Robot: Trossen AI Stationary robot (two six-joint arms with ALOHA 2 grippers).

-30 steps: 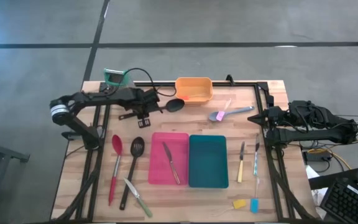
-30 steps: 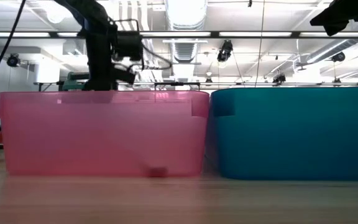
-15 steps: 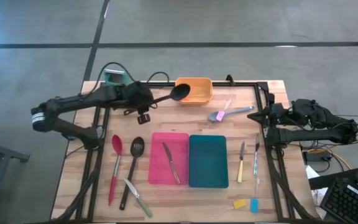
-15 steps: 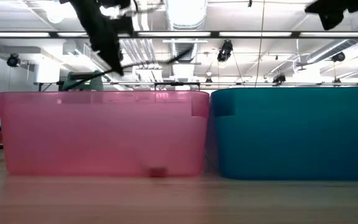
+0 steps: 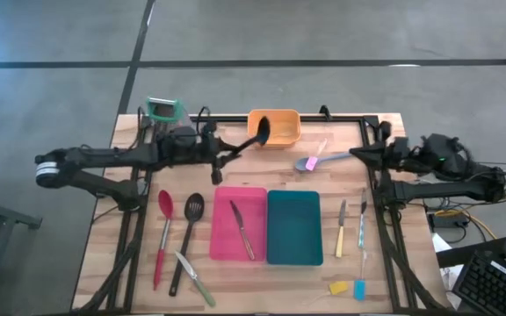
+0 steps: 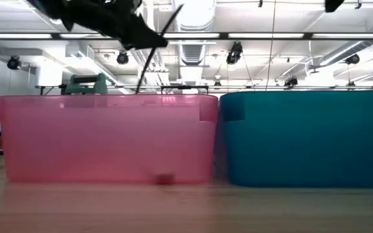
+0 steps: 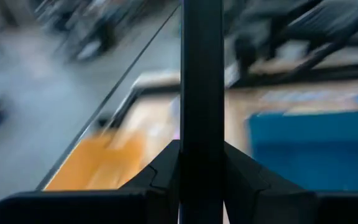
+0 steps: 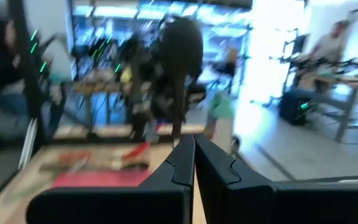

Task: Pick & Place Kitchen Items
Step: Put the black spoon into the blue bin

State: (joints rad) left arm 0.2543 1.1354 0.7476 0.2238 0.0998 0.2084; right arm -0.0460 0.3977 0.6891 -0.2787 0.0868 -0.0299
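My left gripper is shut on the black spoon, held above the table between the orange bin and the pink bin. The spoon's bowl points up. My right gripper is shut and empty, raised by the grey-lilac spoon, which lies flat. A red spoon, a black slotted spatula and a green-handled knife lie at the near left. One knife lies in the pink bin. My left gripper pinches the black spoon's handle between its two fingers, which lie across it. The spoon is lifted clear and stands steeply tilted, bowl up. In the low view, a length of the handle sticks out below the fingers.
A teal bin stands right of the pink bin. A yellow-handled knife and a blue-handled knife lie right of it, with a yellow piece and a blue piece nearer. The teal-topped grater stands far left.
My left gripper has risen with the black spoon and moved toward the table's right. The spoon has risen higher above the table and tipped from lying flat to steeply upright, bowl up. My right gripper has risen and shifted a little toward the far edge.
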